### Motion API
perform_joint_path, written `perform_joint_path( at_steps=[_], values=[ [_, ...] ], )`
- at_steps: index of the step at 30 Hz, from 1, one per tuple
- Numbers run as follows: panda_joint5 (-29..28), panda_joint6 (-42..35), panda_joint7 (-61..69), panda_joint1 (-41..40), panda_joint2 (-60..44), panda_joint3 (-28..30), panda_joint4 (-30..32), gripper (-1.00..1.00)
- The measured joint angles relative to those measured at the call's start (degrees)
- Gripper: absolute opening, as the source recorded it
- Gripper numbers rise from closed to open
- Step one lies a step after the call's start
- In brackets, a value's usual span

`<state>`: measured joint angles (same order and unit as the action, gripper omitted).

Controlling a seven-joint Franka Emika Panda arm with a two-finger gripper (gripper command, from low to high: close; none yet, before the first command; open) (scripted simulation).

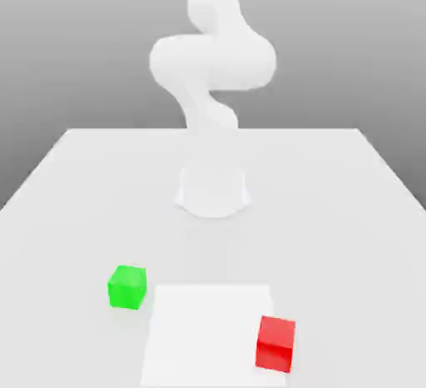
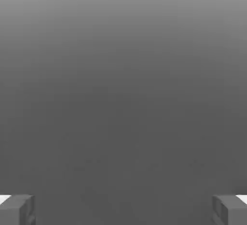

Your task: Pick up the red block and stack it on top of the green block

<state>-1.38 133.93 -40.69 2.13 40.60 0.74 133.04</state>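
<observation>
Two plain-sided matte cubes sit on my smooth white surface (image 1: pixel 75 203): the green block (image 1: pixel 126 286) toward the exterior view's left, the red block (image 1: pixel 275 343) well apart to its right, near the front edge on a paler square patch (image 1: pixel 208 328). My end effector (image 2: pixel 123 209) is spread wide, grey fingertips (image 2: pixel 19 209) holding nothing

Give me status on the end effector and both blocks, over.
End effector open, nothing between its fingers. Red block on the table, at the pale square patch's edge. Green block apart, toward the exterior view's left. Nothing between the blocks.
</observation>
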Motion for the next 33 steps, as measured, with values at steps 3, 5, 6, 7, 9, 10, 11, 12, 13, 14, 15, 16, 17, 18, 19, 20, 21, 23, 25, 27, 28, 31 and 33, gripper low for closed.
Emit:
perform_joint_path(
  at_steps=[3, 5, 6, 7, 9, 10, 11, 12, 13, 14, 15, 16, 17, 18, 19, 20, 21, 23, 25, 27, 28, 31, 33],
  values=[
    [-1.24, 2.76, 6.82, 2.41, -6.53, 0.94, 1.6, 0.0],
    [-1.81, 4.48, 11.36, 3.91, -10.72, 1.63, 2.61, 0.0],
    [-2.02, 5.34, 13.67, 4.64, -12.79, 1.97, 3.11, 0.0],
    [-2.19, 6.21, 16.0, 5.35, -14.87, 2.32, 3.61, 0.0],
    [-2.34, 7.94, 20.79, 6.68, -19.02, 2.93, 4.62, 0.0],
    [-2.32, 8.82, 23.25, 7.3, -21.1, 3.21, 5.13, 0.0],
    [-2.34, 9.69, 25.67, 8.05, -23.17, 3.6, 5.63, 0.0],
    [-2.23, 10.56, 28.2, 8.7, -25.25, 3.9, 6.14, 0.0],
    [-2.11, 11.43, 30.73, 9.43, -27.32, 4.27, 6.64, 0.0],
    [-1.85, 12.28, 33.36, 10.0, -29.41, 4.48, 7.14, 0.0],
    [-1.56, 13.17, 36.03, 10.49, -31.49, 4.59, 7.65, 0.0],
    [-1.19, 14.06, 38.75, 10.87, -33.57, 4.59, 8.16, 0.0],
    [-0.83, 14.95, 41.44, 11.37, -35.65, 4.55, 8.67, 0.0],
    [-0.42, 15.83, 44.17, 11.94, -37.74, 4.53, 9.18, 0.0],
    [0.1, 16.71, 47.0, 12.3, -39.82, 4.31, 9.69, 0.0],
    [0.61, 17.58, 49.82, 12.53, -41.9, 4.0, 10.19, 0.0],
    [1.11, 18.45, 52.63, 12.5, -43.98, 3.6, 10.7, 0.0],
    [2.04, 20.15, 58.18, 12.36, -48.13, 2.7, 11.7, 0.0],
    [2.6, 22.96, 60.58, 11.89, -52.28, 1.9, 11.74, 0.0],
    [2.99, 26.29, 61.36, 11.44, -56.43, 1.3, 11.27, 0.0],
    [3.18, 28.03, 61.59, 11.28, -58.51, 1.09, 10.98, 0.0],
    [3.33, 29.53, 61.75, 11.15, -60.32, 0.92, 10.71, -1.0],
    [3.31, 29.45, 61.74, 11.14, -60.32, 0.92, 10.71, -1.0]
  ],
)
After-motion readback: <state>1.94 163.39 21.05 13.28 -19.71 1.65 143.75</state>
